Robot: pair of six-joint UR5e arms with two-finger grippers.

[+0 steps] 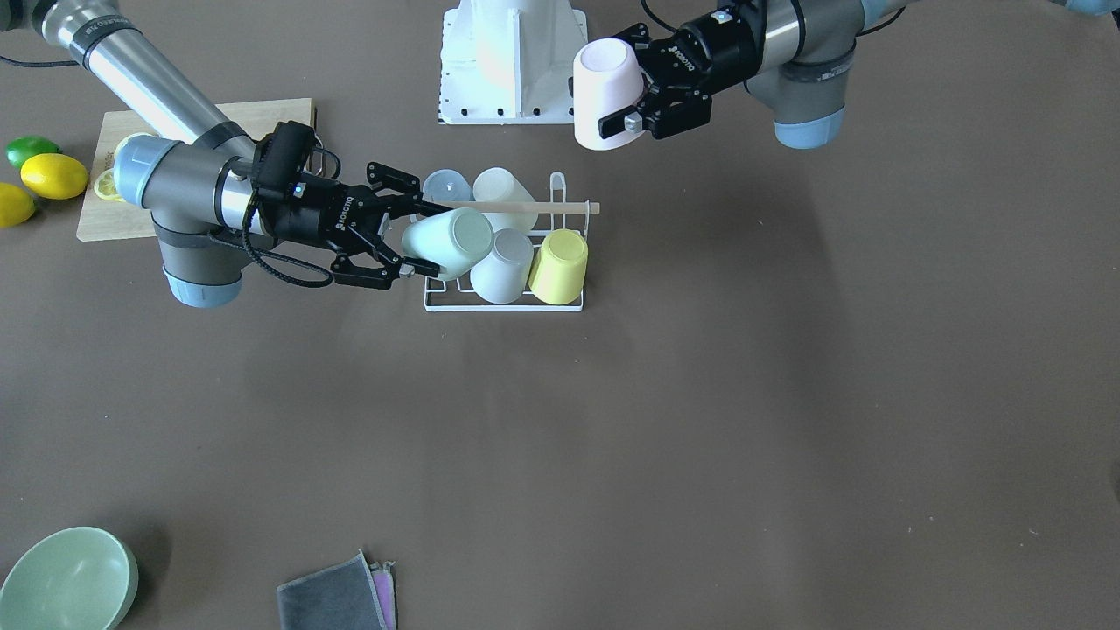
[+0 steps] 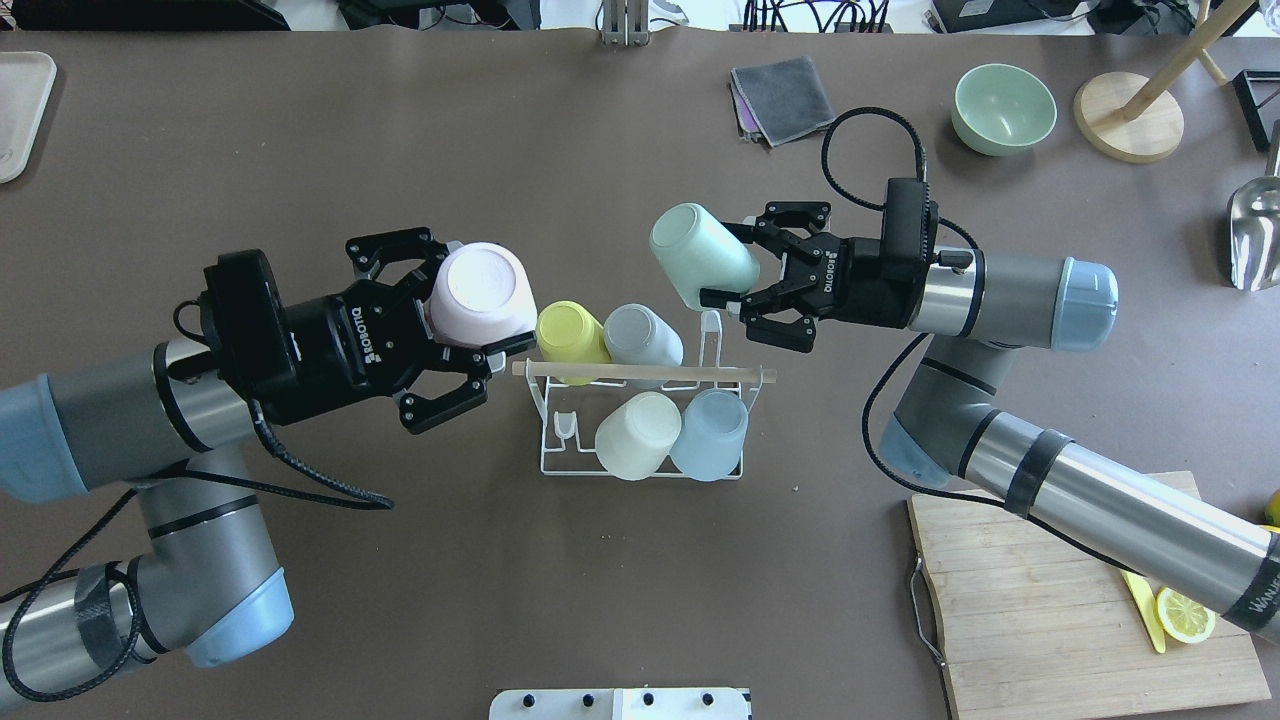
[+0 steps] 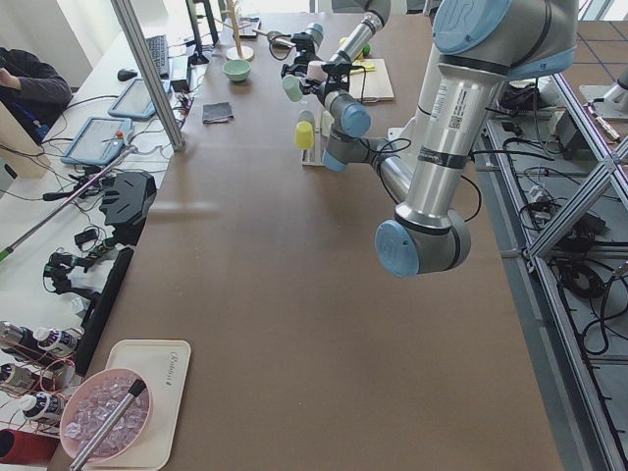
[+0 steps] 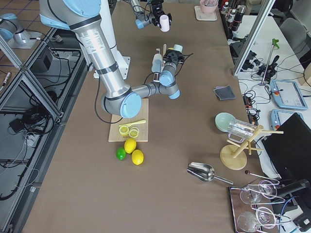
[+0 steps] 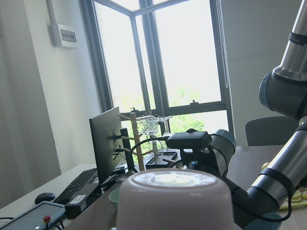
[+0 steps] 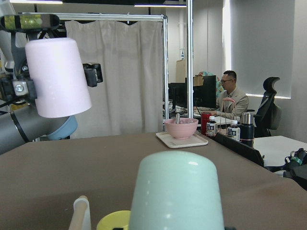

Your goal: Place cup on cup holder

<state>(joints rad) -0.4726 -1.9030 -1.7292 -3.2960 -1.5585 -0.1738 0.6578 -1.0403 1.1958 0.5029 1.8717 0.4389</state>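
Note:
The cup holder [image 2: 552, 432] is a white wire rack with a wooden rod [image 2: 645, 372] across its top, at mid table. A yellow [image 2: 568, 335], a grey [image 2: 640, 337], a cream [image 2: 637, 435] and a pale blue cup [image 2: 712, 432] sit on it. My left gripper [image 2: 480, 300] is shut on a pink cup [image 2: 482, 292], held raised to the left of the rack; it also shows in the front view [image 1: 604, 92]. My right gripper [image 2: 722, 265] is shut on a mint cup [image 2: 702, 255], tilted over the rack's far right end next to the grey cup [image 1: 503, 265].
A wooden cutting board [image 2: 1060, 600] with lemon slices lies near right. A green bowl [image 2: 1003, 108], a grey cloth [image 2: 785, 98], a wooden stand [image 2: 1128, 128] and a metal scoop [image 2: 1255, 235] are far right. Lemons and a lime [image 1: 52, 175] lie beside the board.

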